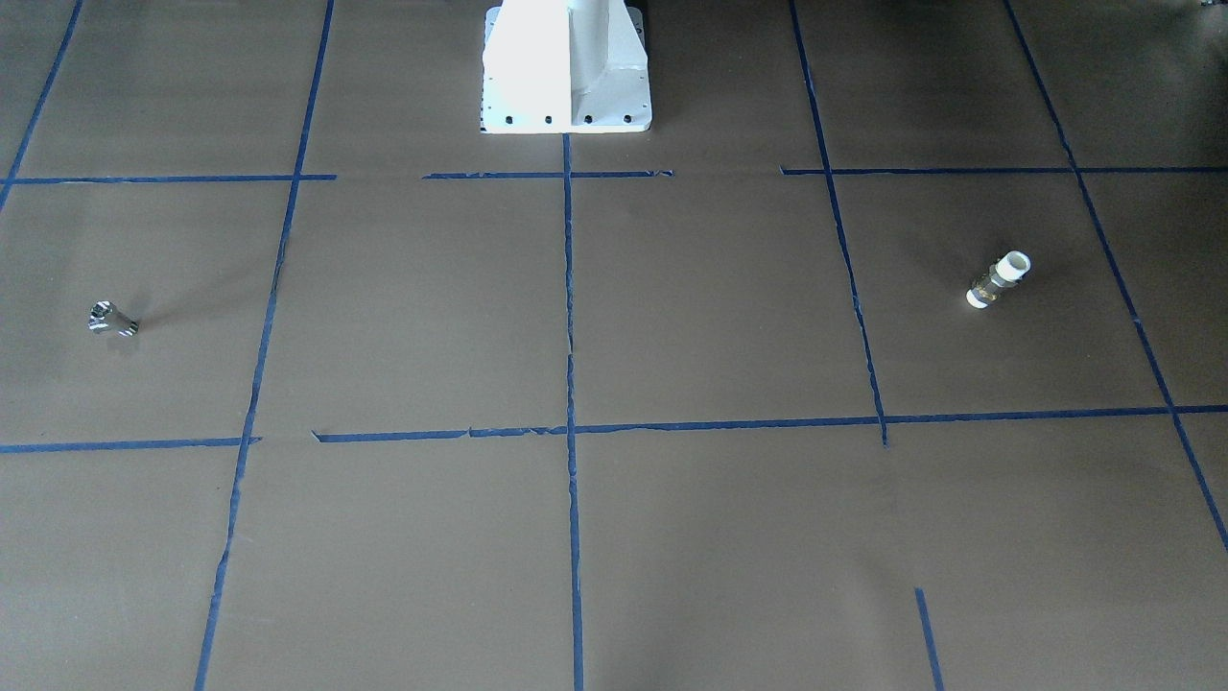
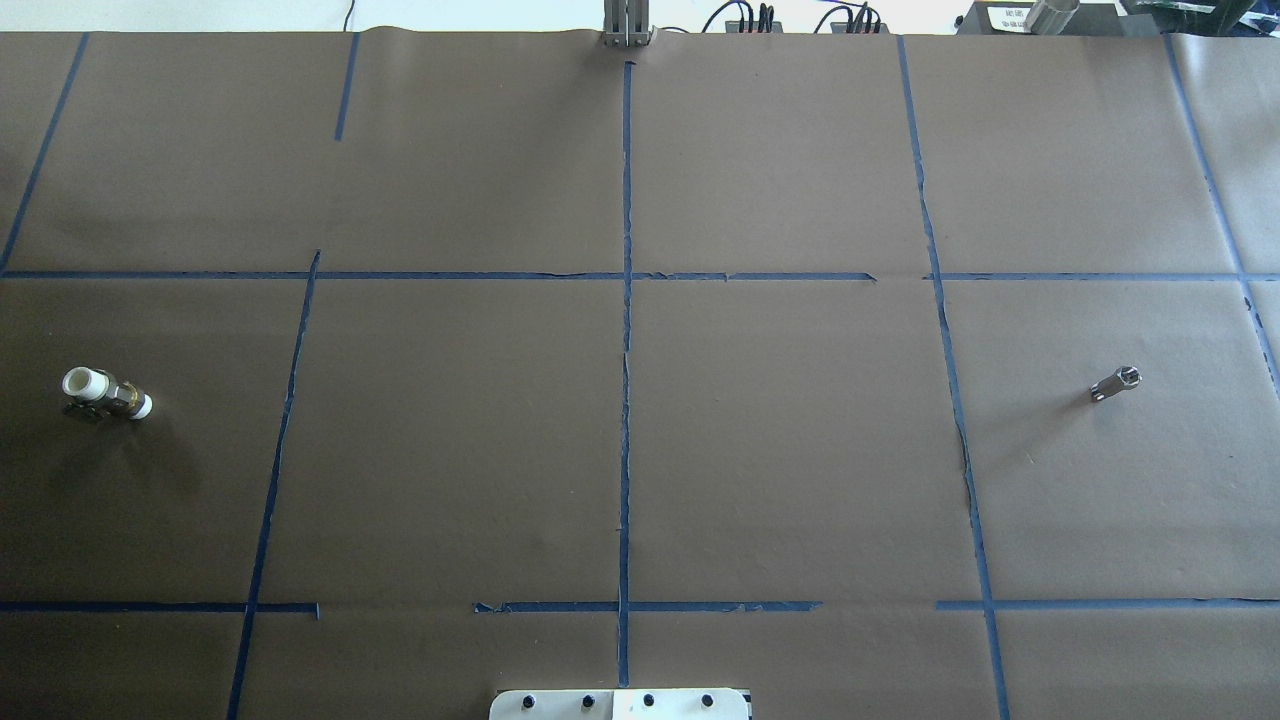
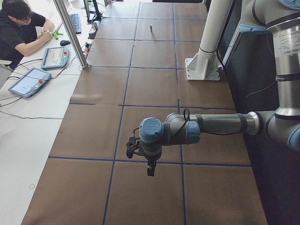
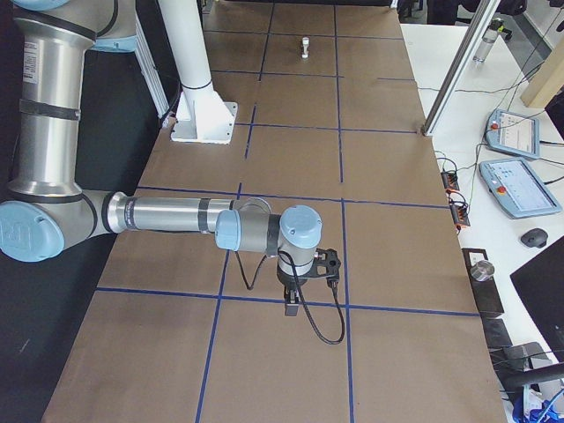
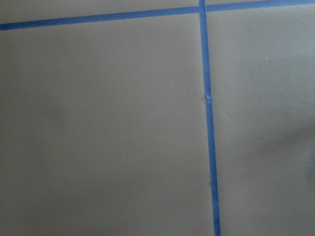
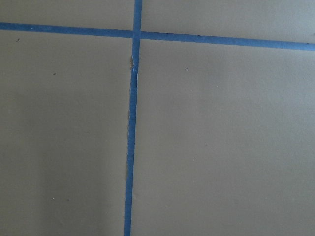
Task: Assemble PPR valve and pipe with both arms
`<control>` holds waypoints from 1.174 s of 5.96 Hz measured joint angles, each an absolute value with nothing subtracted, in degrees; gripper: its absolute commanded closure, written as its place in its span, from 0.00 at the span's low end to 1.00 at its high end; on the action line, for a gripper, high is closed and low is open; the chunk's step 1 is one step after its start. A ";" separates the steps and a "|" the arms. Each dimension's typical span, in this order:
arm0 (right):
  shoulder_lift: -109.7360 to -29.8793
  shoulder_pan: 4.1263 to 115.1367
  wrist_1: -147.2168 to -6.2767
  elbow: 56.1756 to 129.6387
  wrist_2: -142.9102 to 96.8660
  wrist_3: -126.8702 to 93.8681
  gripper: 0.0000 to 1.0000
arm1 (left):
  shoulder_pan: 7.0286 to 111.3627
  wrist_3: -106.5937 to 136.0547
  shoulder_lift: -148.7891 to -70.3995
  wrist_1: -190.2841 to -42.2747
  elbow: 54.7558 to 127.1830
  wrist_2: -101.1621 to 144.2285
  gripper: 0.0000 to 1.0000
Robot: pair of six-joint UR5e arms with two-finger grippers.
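The PPR valve (image 2: 105, 393), brass-bodied with white ends, lies on the brown paper at the robot's far left; it also shows as the valve (image 1: 998, 278) and, far off, the valve (image 4: 305, 46). A short shiny metal pipe piece (image 2: 1115, 383) lies at the far right, also seen as the pipe (image 1: 113, 319) and the pipe (image 3: 151, 27). My left gripper (image 3: 151, 171) and right gripper (image 4: 291, 308) hang pointing down over the table's two ends. They appear only in the side views, so I cannot tell if they are open or shut. Both wrist views show bare paper and tape.
The white robot pedestal (image 1: 566, 67) stands at the table's middle edge. Blue tape lines (image 2: 626, 350) grid the paper. A person (image 3: 21, 28) sits at a side desk with tablets (image 3: 56, 56). An aluminium post (image 3: 70, 33) stands at the table's edge.
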State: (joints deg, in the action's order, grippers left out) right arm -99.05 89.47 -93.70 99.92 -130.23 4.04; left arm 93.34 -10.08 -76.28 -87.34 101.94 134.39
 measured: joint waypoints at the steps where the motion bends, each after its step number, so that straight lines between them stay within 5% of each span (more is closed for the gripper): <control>1: -99.05 89.47 -93.69 99.93 -130.25 4.04 0.00 | 93.34 -10.10 -76.27 -87.36 102.05 134.43 0.00; 7: -98.33 89.41 -92.93 104.09 -130.29 3.49 0.00 | 93.12 -9.59 -78.69 -88.30 104.42 134.46 0.00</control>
State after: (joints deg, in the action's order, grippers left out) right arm -98.33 89.41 -92.93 104.09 -130.29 3.49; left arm 93.12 -9.59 -78.69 -88.30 104.42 134.46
